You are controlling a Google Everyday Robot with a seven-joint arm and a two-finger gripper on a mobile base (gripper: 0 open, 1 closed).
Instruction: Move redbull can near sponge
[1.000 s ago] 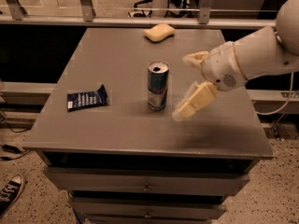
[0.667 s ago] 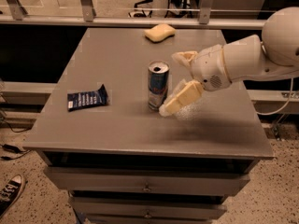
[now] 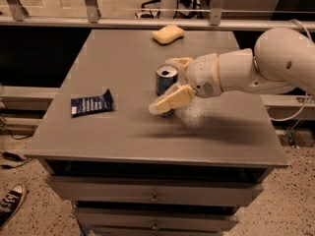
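now the gripper [image 3: 164,86] sits at the redbull can [image 3: 166,77], jaws spread either side, not clenched. the can stands upright mid-tabletop [image 3: 123,132], well apart from the sponge [image 3: 168,34] at the far edge. grasping step, seemingly; next calls for a square pinch.

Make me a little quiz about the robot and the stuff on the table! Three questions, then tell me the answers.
1. Fill in: the blue snack packet lies flat on the ____.
2. Where is the gripper?
A) resting on the sponge
B) open around the redbull can, one finger on each side
C) holding the snack packet
3. True or false: the sponge is touching the redbull can.

Key:
1. table
2. B
3. False. The sponge sits apart from the can, at the table's far edge.
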